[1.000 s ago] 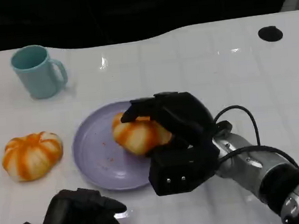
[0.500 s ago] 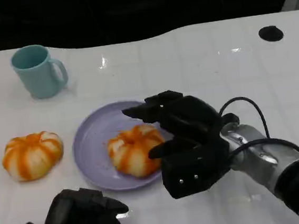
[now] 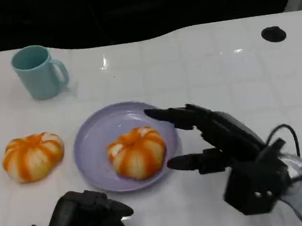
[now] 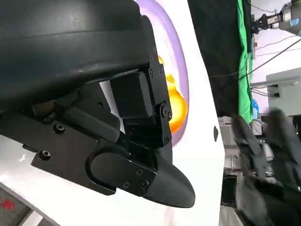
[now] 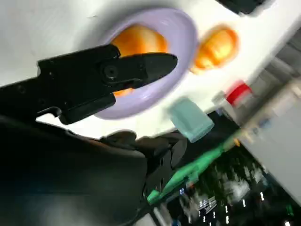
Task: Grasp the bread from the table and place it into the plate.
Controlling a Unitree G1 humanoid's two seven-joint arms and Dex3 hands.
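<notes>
A: Head view first: where is the bread?

B: On the purple plate, just off the fingertips of the right hand, apart from them.

A: Is that hand holding anything?

B: No; its fingers are spread, reaching over the plate's near rim with nothing between them.

A: And the left hand?

B: Held above the table below the plate, fingers curled in, nothing in it. A second bread lies beyond it, beside the plate (the teal mug stands farther still).
</notes>
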